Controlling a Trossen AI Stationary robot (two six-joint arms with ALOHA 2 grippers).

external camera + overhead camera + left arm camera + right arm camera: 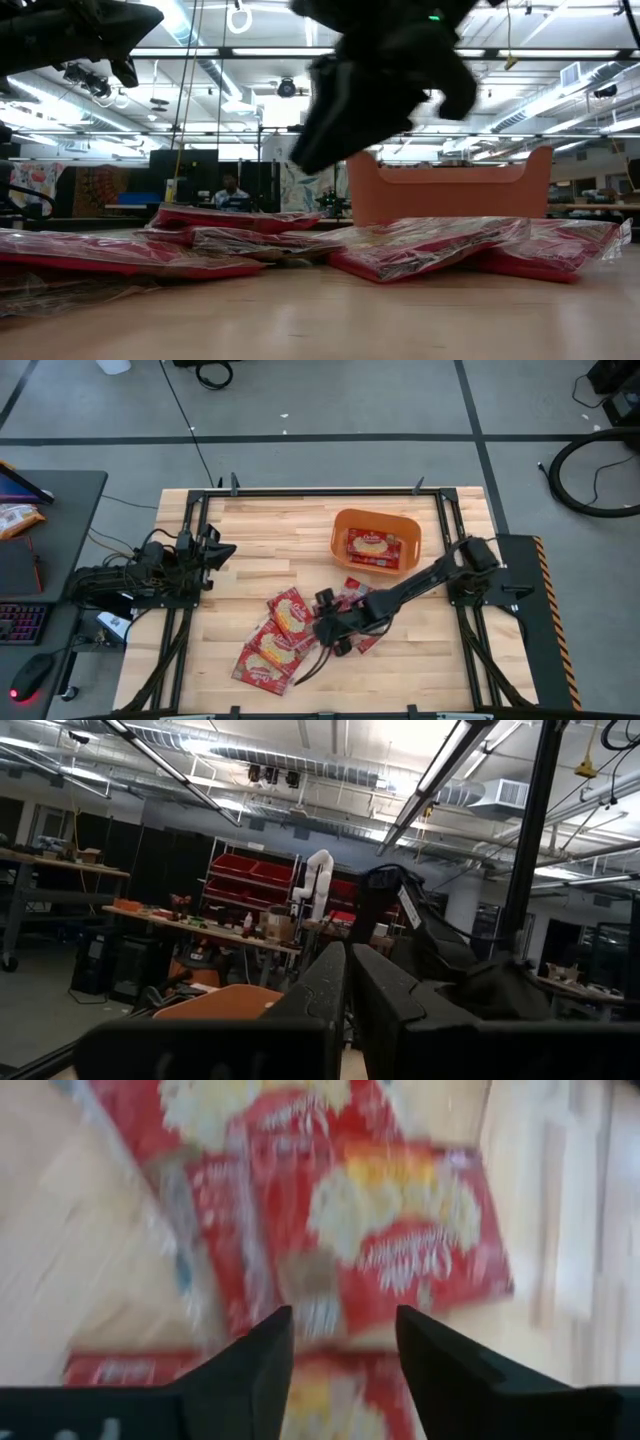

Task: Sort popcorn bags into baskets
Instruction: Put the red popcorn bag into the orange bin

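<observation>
While the right gripper [340, 1342] hangs with its fingers spread and empty above the heap of popcorn bags [283, 635], a risk is judged: overlapping packets could let two be pinched together. One bag [400, 1245] lies directly below and ahead of the fingers. The orange basket [340, 525], holding at least two packets, lies beyond. The left gripper [218, 552] waits closed at the table's edge.

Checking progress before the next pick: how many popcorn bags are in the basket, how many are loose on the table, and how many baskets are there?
Popcorn bags in the basket: at least 2
Loose popcorn bags on the table: at least 5, overlapping
Baskets: 1
Total: at least 8 things
</observation>
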